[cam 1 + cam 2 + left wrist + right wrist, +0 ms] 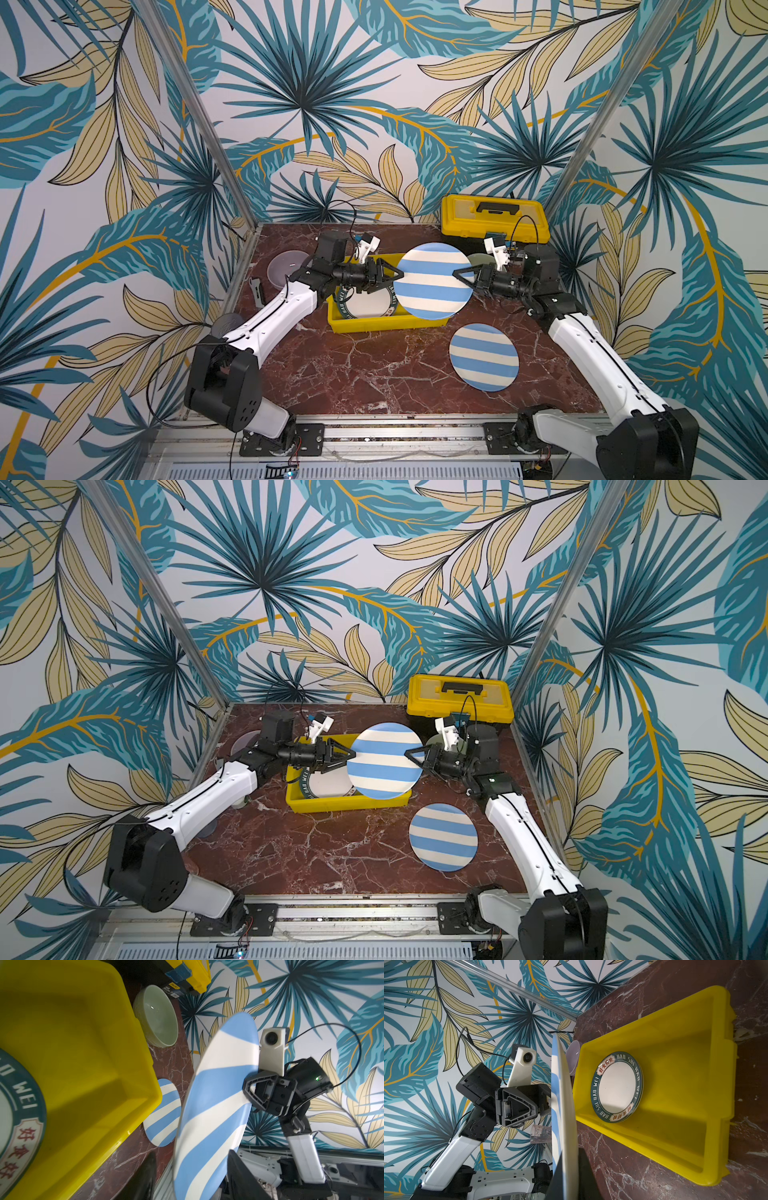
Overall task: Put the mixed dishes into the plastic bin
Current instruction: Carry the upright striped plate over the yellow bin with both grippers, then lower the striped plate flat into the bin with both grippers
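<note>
While the right gripper [456, 274] pinches the striped plate [432, 281] mid-frame, left gripper [400, 274] fingers parted, a handover seems underway; next, lower it flat into the bin [374, 326].

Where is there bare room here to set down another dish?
Free: the marble table in front of the bin, between left arm and flat striped plate; also the bin floor beside the lettered plate. Crowded: back right, where green bowl, toolbox and the right gripper holding the raised striped plate cluster.

Yellow bin [374, 327] mid surface [365, 374], lettered plate [368, 305] flat inside. Striped plate [432, 282] tilted above bin's right end; second striped plate [484, 358] flat near right edge.
</note>
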`<state>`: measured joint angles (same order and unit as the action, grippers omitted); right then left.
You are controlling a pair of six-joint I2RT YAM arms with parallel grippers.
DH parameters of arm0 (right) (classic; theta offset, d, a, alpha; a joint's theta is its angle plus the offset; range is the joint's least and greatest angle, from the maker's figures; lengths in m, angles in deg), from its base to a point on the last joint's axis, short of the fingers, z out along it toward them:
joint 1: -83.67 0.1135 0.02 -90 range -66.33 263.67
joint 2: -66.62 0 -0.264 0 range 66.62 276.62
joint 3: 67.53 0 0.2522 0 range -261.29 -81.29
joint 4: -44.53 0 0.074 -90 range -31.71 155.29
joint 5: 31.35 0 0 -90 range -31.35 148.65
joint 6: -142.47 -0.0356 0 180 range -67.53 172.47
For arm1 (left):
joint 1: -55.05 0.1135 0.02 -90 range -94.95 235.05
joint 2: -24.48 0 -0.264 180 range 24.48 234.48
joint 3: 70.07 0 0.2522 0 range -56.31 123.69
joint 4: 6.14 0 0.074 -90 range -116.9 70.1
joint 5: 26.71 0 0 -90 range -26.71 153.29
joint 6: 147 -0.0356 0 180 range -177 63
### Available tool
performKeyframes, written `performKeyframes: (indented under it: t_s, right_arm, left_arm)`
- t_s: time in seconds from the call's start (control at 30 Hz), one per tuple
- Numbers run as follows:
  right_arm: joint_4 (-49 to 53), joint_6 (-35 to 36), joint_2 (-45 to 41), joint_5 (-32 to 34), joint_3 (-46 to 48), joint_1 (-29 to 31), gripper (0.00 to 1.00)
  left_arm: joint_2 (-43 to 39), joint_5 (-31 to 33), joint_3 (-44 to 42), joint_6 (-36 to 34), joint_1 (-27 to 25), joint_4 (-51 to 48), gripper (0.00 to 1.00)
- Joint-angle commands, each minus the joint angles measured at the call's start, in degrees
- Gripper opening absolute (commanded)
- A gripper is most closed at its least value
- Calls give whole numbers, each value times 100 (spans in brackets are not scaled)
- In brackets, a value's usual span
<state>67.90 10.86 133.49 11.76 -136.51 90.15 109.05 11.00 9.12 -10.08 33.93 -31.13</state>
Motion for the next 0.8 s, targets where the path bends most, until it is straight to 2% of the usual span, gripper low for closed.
performKeyframes:
  t_s: [0.0, 0.13, 0.3, 0.43, 0.6, 0.77]
  right_arm:
    - [-35, 1, 1, 133, -3, 20, 0]
    - [188, 156, 86, 254, -157, 33, 0]
    - [1037, 644, 256, 1078, -545, 146, 0]
    - [1175, 737, 467, 1484, -789, 263, 0]
    - [1287, 806, 876, 2045, -1193, 508, 0]
    - [1125, 754, 1331, 2658, -1484, 888, 0]
  left_arm:
    - [-394, 312, -195, -111, 156, 90, 67]
    - [-634, 845, -348, -281, 386, -402, 69]
    - [-986, 1863, -211, -987, 523, -1780, 72]
    - [-1330, 2637, -109, -1399, 606, -2511, 78]
    - [-1848, 3377, -357, -1511, 688, -2587, 82]
    - [-2276, 3807, -401, -1706, 788, -2780, 88]
